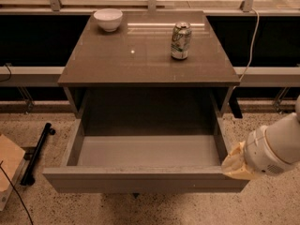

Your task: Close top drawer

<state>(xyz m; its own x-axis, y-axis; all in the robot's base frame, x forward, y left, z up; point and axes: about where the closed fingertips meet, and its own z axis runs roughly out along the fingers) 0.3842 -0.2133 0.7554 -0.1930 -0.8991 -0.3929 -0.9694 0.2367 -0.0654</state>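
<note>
The top drawer [145, 179] of the grey-brown cabinet [140, 55] stands pulled far out toward me, showing its lighter grey inner floor [147, 150] with nothing in it. Its plain flat front panel runs along the bottom of the view. My gripper [234, 165] comes in from the right on a white arm [274, 149] and sits at the drawer's front right corner, touching or nearly touching the front panel's right end.
A white bowl [108, 19] and a drink can [181, 41] stand on the cabinet top. A black bar [37, 151] and a cardboard piece [8, 165] lie on the speckled floor at the left. A cable [252, 41] hangs at the right.
</note>
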